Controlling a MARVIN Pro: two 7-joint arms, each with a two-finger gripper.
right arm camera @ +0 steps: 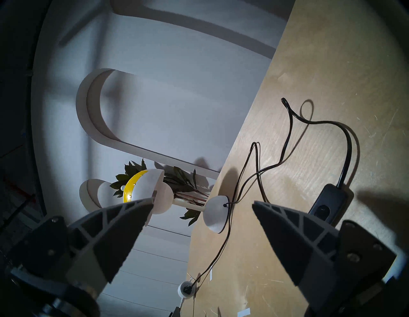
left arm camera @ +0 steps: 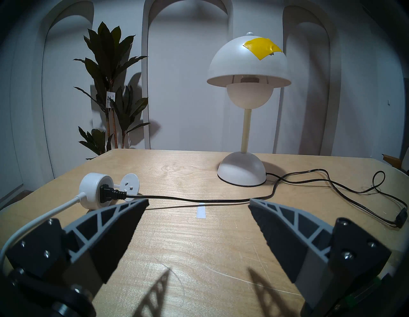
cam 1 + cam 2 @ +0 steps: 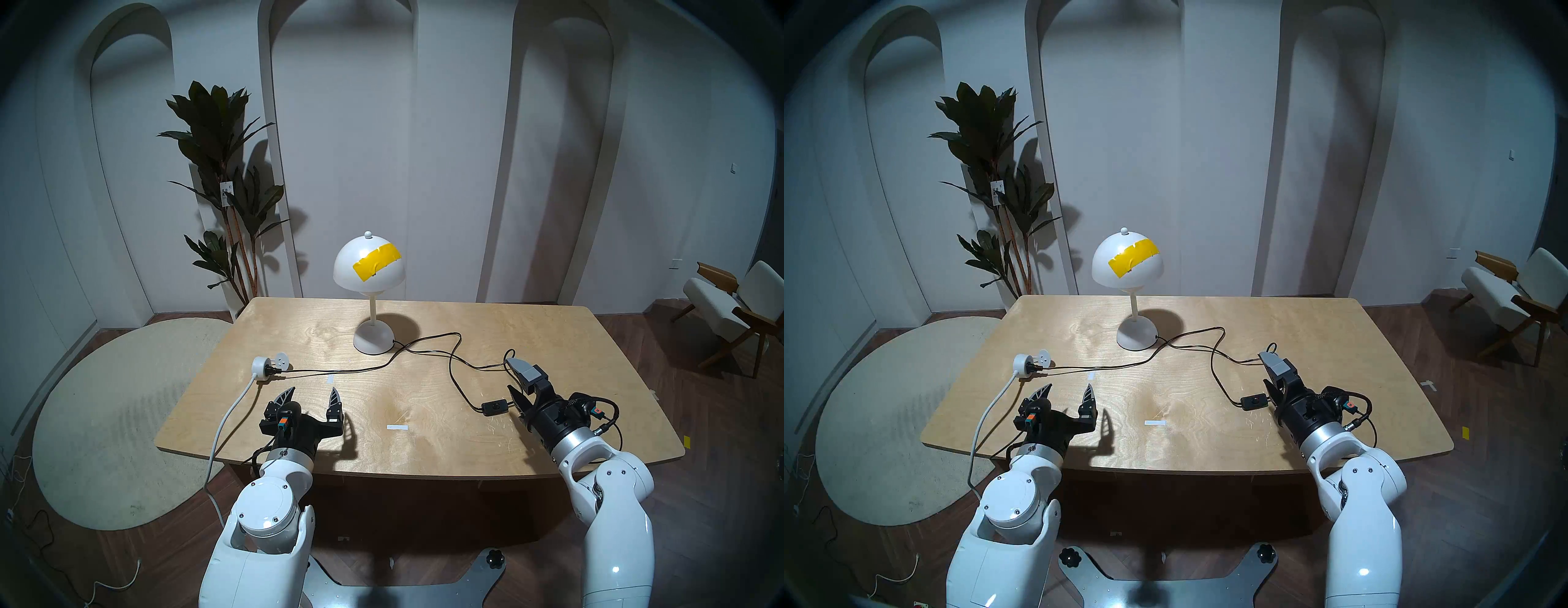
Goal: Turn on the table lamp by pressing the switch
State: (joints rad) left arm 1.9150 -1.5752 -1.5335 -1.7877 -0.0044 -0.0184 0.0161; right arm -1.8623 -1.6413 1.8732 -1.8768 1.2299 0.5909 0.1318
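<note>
**Right end effector near the cord switch, lamp unlit**

The table lamp (image 3: 370, 293) stands upright toward the far middle of the wooden surface (image 3: 297, 407), its white dome shade carrying a yellow tape strip (image 3: 376, 262); the bulb under the shade looks dark. From the lamp's base a thin black cable (image 3: 437, 339) loops toward the robot's right and runs to the switch (image 3: 495, 407), which lies flat on the surface, nearer the robot than the lamp and well to its right.

The right end effector (image 3: 513, 380) is turned on its side with its fingers spread wide, holding nothing. Its lower finger (image 1: 294, 239) is still well above the surface, short of the switch (image 1: 327, 203).

The left end effector (image 3: 312, 397) hovers low over the surface, nearer the robot and left of the lamp, fingers wide apart and empty. Just beyond it lies a round white socket adapter (image 3: 264, 366) with the black plug pushed in and a white cable (image 3: 225, 424) trailing off the near edge.
</note>
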